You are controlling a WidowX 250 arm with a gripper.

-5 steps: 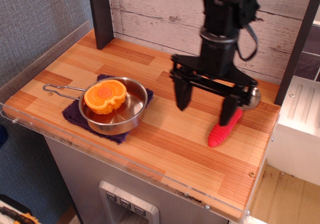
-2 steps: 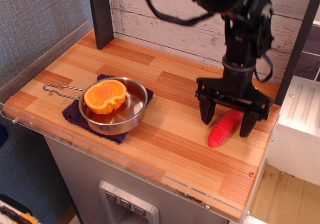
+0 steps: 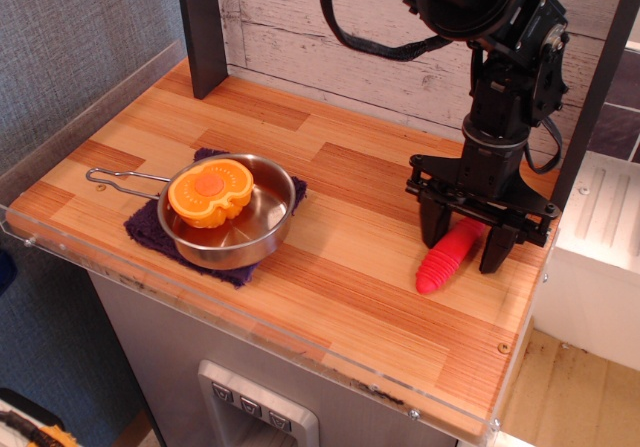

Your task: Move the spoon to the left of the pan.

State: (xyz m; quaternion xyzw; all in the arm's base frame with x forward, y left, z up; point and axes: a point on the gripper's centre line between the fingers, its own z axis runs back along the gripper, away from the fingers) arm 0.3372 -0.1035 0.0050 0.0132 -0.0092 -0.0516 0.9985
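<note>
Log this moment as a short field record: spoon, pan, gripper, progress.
spoon: red handle flat on the counter, right side, far from the pan
pan: on a purple cloth, wire handle pointing left, orange toy piece inside
gripper: open, fingers straddling the spoon's handle
progress: spoon not yet lifted

- Wooden plank table [image 3: 330, 267] with a clear plastic rim along its near and left edges
- Dark purple cloth [image 3: 150, 229] at the left, lying flat under the pan [image 3: 262, 229]
- Spoon [image 3: 447, 257] at the right, its red ribbed handle pointing near-left
</note>
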